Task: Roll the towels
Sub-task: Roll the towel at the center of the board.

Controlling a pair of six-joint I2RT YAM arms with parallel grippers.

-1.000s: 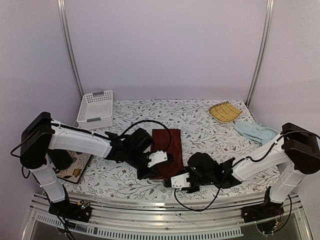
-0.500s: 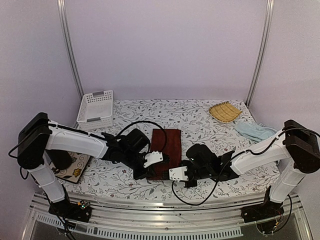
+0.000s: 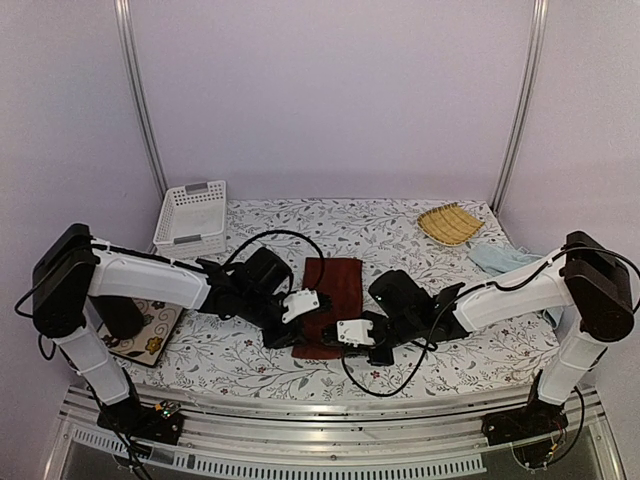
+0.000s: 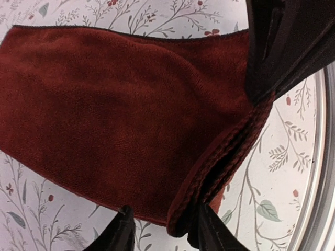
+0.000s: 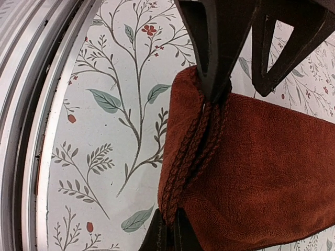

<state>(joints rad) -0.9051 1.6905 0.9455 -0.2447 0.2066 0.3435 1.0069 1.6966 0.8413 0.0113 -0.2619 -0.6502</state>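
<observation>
I watch from the overhead camera: a tabletop (image 3: 400, 250) under a white cloth printed with grey-green leaves and small red flowers, boxed in by pale lilac walls, a metal pole rising at each back corner. A metal rail (image 3: 330, 420) runs along the near edge.

The red towel (image 3: 333, 290) lies at the middle of the cloth, its far part flat and its near end folded up, with both arms reaching in over that end. The right end effector (image 5: 168, 230) is pinched fully closed on the doubled, braided hem at the towel's near corner. The left end effector (image 4: 165, 235) stands partly open, its fingers straddling the same folded edge just beside the right one. One finger appears to touch the hem, though the wrist view is too tight for me to be sure.

The blue towel (image 3: 505, 262) sits crumpled at the right edge, partly behind the right arm. A yellow mat (image 3: 449, 223) lies just beyond it near the back right corner. A white basket (image 3: 192, 218) stands at the back left, and a flower-patterned board (image 3: 150, 335) lies beneath the left arm.
</observation>
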